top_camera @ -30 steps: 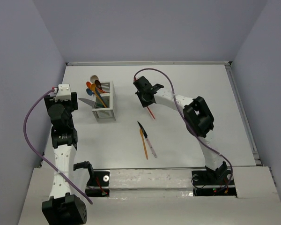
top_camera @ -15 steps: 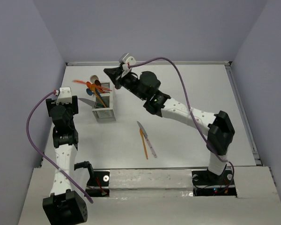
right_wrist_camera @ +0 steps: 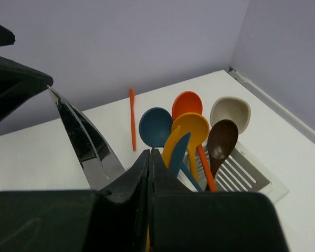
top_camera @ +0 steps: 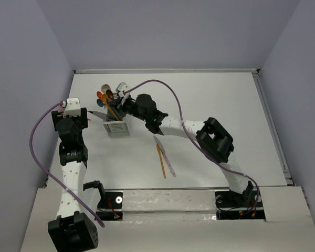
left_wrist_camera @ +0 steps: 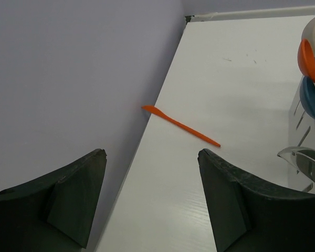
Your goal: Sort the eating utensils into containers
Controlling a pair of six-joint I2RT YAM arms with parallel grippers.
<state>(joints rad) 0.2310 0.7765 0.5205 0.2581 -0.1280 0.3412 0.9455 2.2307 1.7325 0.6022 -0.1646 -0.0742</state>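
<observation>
The white slatted caddy (top_camera: pixel 117 127) holds blue, orange, yellow, brown and beige spoons (right_wrist_camera: pixel 188 124), and it also shows in the right wrist view (right_wrist_camera: pixel 241 176). A silver knife blade (right_wrist_camera: pixel 86 144) leans out of its left side. My right gripper (top_camera: pixel 117 101) hangs over the caddy with its jaws shut (right_wrist_camera: pixel 149 152). A thin orange sliver shows low between them; I cannot tell what it is. My left gripper (top_camera: pixel 76 108) is open and empty (left_wrist_camera: pixel 152 153), left of the caddy. A thin orange knife (left_wrist_camera: pixel 181 126) lies against the left wall.
An orange utensil (top_camera: pixel 161 161) and a pale-handled knife (top_camera: pixel 168 164) lie side by side on the table in front of the caddy. The left wall (left_wrist_camera: pixel 68 79) is close beside my left gripper. The right arm's purple cable (top_camera: pixel 170 94) arcs above the table.
My right arm swung from mid-table up past the back of the caddy and down over it. The red-orange utensil that lay by it mid-table is gone from there. The left arm barely moved.
</observation>
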